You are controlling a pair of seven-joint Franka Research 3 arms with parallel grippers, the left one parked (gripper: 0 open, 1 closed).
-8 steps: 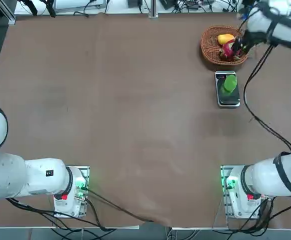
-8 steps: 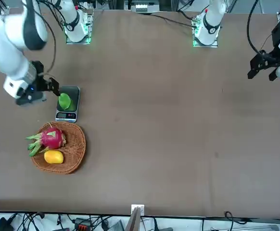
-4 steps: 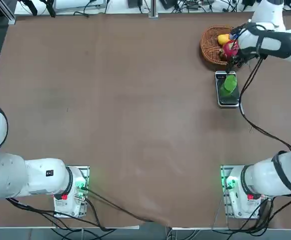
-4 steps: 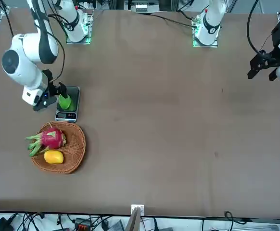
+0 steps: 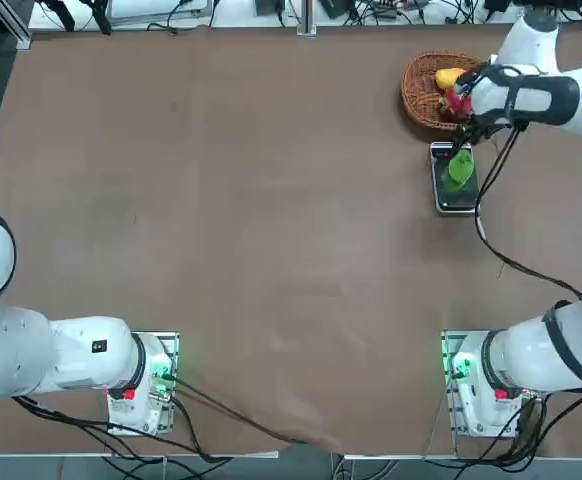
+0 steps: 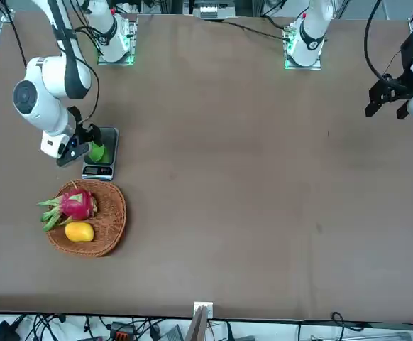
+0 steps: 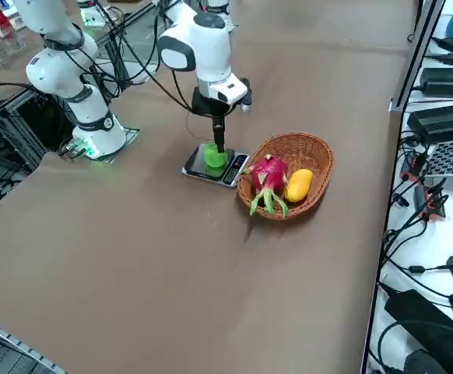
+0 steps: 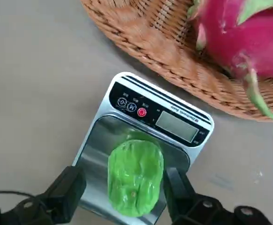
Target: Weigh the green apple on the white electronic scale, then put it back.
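The green apple (image 8: 135, 176) lies on the dark plate of the white electronic scale (image 8: 174, 124), whose display end faces the wicker basket. From overhead, the apple (image 5: 460, 168) and scale (image 5: 456, 197) sit at the table's far right. My right gripper (image 8: 122, 192) hangs directly over the apple, open, with one black finger (image 8: 68, 187) on each side of the fruit and a gap showing on one side. From the right side, the gripper (image 7: 218, 146) points straight down onto the apple (image 7: 215, 162). The front view shows the apple (image 6: 97, 150) partly behind the gripper (image 6: 86, 147).
A round wicker basket (image 5: 416, 95) stands just beyond the scale, holding a pink dragon fruit (image 5: 455, 100) and an orange-yellow fruit (image 5: 449, 76). The basket rim (image 8: 141, 42) lies close to the scale's display end. My arm's cable trails over the table right of the scale.
My right gripper has come down around the apple. It stays open. The apple and scale have not moved.
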